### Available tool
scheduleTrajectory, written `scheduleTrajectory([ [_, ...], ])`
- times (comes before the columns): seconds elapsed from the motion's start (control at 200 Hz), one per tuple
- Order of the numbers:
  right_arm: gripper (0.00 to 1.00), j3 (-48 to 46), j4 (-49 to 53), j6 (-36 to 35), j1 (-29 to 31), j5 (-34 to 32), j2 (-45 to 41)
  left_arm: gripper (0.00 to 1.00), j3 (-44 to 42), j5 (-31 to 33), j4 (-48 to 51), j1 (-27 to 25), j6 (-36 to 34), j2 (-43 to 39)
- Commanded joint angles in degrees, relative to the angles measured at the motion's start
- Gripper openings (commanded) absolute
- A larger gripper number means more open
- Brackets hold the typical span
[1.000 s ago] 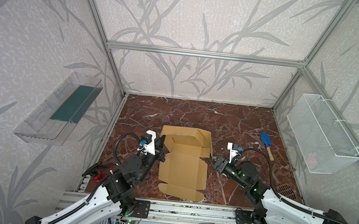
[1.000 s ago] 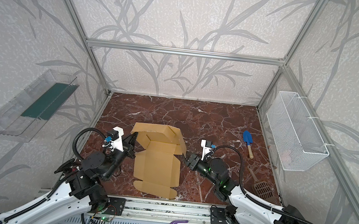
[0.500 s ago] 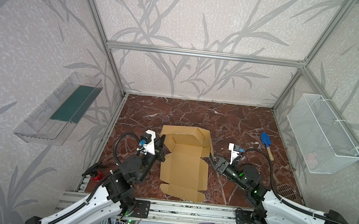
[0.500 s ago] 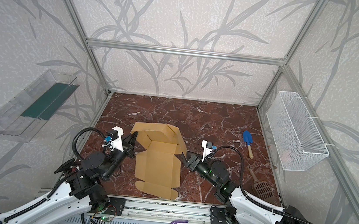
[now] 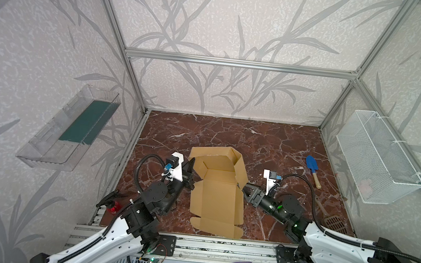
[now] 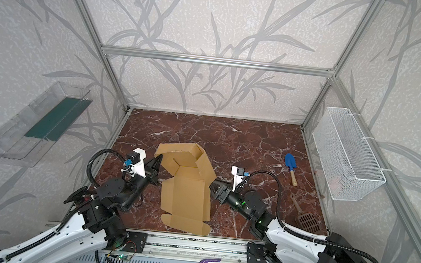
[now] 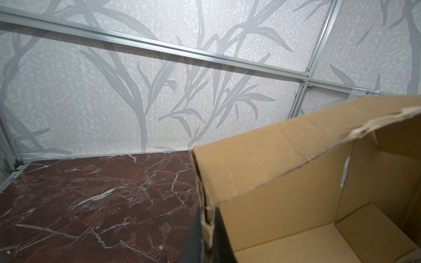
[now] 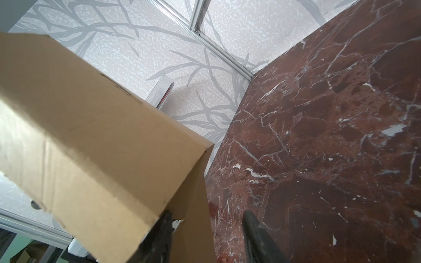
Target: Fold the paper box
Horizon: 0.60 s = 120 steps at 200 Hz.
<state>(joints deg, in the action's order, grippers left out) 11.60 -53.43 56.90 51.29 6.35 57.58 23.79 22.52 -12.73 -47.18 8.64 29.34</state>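
Paper box (image 5: 217, 191) lies on the marble table (image 5: 269, 149) near the middle of the front edge. Its far half is cupped up into walls, and its near panel with the rounded tabs lies flat toward that edge. From where I stand, the left gripper (image 7: 208, 218) is pinched tight on the near end of the left side wall, with the cardboard squeezed between its black fingers. The right gripper (image 8: 207, 216) stands about half open, astride the lower corner of the right side wall. The board rests against one finger and the other is clear of it, so nothing is clamped there. I'd judge the step in hand to be getting both side walls upright. To do it well, the right jaws should close low, near the crease. Then both arms should swing their walls up together and evenly, so the base does not slide on the smooth marble. The left wall's top edge looks frayed, so it wants a gentle pull, not a yank.
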Motion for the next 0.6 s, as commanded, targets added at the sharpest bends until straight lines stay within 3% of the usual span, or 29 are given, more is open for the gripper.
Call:
scheduleTrajectory([
  [0.0, 0.51, 0.7, -4.9, -1.4, 0.9, -1.3, 0.9, 0.0, 0.5, -1.2, -0.3, 0.0, -0.4, 0.3],
  [0.29, 0.5, 0.4, 5.2, -2.6, 1.2, -6.6, -4.3, 0.0, 0.7, -1.0, 0.2, 0.1, -0.8, 0.1],
  [0.595, 0.5, 3.2, 43.3, -9.9, 1.1, -13.6, -24.1, 0.0, 3.3, 1.8, 5.3, 0.1, -2.2, 2.1],
])
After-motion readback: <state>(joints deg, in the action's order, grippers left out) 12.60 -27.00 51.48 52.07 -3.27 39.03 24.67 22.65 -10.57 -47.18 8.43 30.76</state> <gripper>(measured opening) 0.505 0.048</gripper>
